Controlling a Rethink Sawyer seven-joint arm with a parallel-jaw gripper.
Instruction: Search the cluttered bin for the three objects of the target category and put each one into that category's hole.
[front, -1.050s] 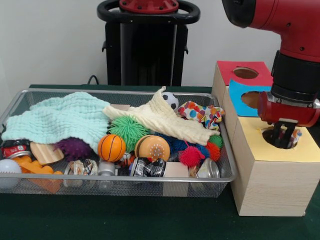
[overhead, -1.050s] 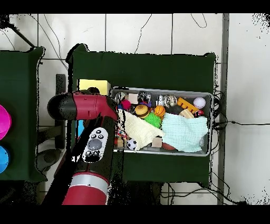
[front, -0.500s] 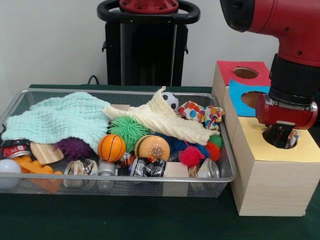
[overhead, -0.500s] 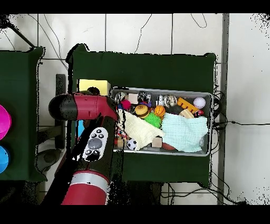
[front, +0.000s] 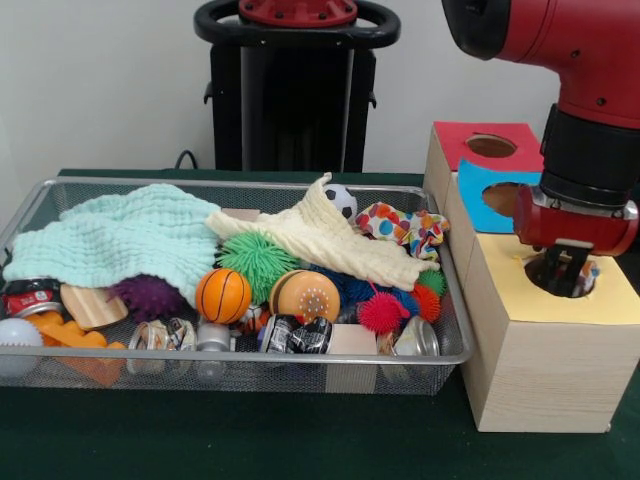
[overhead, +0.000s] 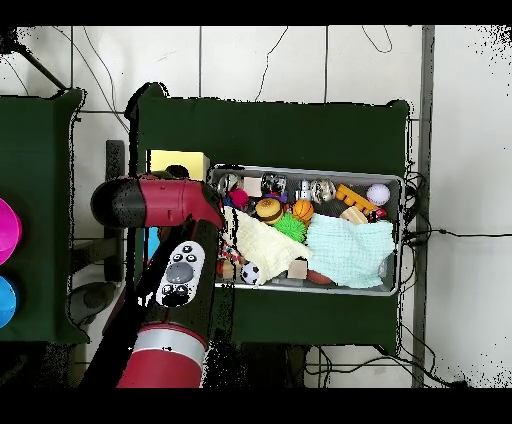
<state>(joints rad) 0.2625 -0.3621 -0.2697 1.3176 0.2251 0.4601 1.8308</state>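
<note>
My gripper (front: 563, 275) hangs over the round hole in the yellow-topped wooden box (front: 520, 300), its tips at the hole's mouth. A small multicoloured thing (front: 590, 270) shows right beside it at the hole's rim; whether it is held is unclear. The wire bin (front: 250, 357) to the left holds several cans such as a dark one (front: 297, 334), an orange basketball (front: 222, 295), spiky balls (front: 258, 258), a cream cloth (front: 320, 238) and a mint cloth (front: 120, 235). In the overhead view the red arm (overhead: 170, 210) covers the gripper.
Behind the yellow box stand a blue-topped box (front: 478, 185) and a red-topped box (front: 458, 135), each with a round hole. A patterned cloth (front: 405, 228) lies at the bin's right end. The black pedestal (front: 295, 90) rises behind the bin.
The gripper has stayed over the yellow hole. The bin's contents have not moved.
</note>
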